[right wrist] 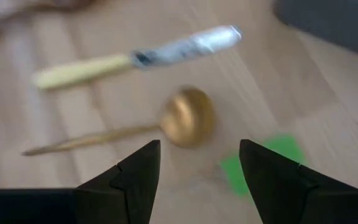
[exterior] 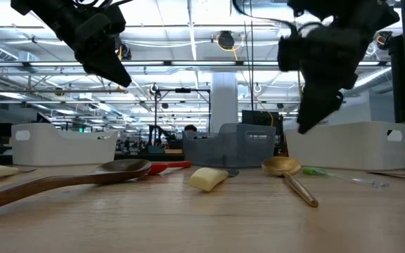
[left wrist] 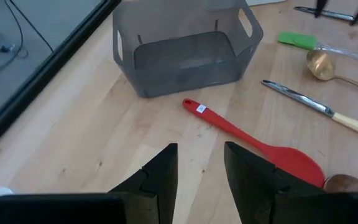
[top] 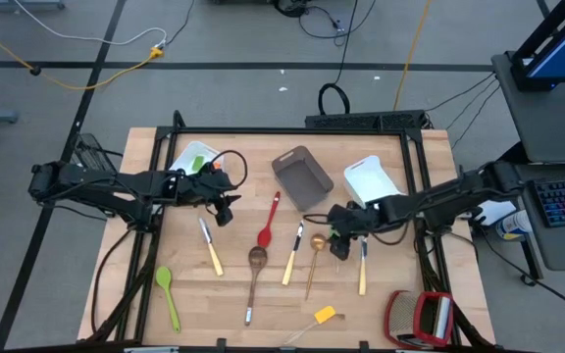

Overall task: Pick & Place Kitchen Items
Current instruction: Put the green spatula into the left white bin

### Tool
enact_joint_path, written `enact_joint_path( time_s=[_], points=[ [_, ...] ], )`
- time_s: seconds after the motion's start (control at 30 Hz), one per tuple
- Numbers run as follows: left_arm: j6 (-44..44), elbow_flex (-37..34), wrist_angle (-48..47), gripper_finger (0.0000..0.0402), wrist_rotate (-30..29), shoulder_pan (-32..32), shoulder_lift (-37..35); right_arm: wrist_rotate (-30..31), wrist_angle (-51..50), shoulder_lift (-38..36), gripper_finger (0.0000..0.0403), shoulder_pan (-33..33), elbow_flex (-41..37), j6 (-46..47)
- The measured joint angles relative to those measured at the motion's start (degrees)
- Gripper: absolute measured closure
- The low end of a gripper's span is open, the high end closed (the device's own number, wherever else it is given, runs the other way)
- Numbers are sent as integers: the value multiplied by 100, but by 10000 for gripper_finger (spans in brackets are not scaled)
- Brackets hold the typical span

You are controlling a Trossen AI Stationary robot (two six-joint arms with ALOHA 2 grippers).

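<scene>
Right gripper (top: 338,225) hangs empty above the centre-right utensils, fingers half open; left gripper (top: 226,208), at centre left, is parted and empty.
Nearest, a yellow piece (top: 325,315); beyond, the gold spoon (top: 314,257), red spoon (top: 268,222), then the grey bin (top: 302,177).

Camera layout: four views, one desk.
High view looks straight down on the whole desk (top: 381,294). Low view sits at desk-top level, facing the room, close behind the gold spoon (exterior: 287,172). Left wrist view looks past its fingers (left wrist: 166,180) at the grey bin (left wrist: 185,56); right wrist view hangs close over the same gold spoon (right wrist: 185,118), shared with high and low.
</scene>
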Motion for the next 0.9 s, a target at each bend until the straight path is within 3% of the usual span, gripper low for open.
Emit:
enact_joint_path(
  time_s=[0.17, 0.47, 0.9],
  points=[
    [305, 0, 9, 266, -2, 22, 0, 9, -162, 123, 191, -269, -52, 733],
    [283, 0, 9, 266, 0, 22, 0, -26, -125, 812, 201, -710, -59, 820],
    [279, 0, 9, 266, 0, 22, 0, 20, -393, 1133, 204, -647, -35, 954]
  ],
)
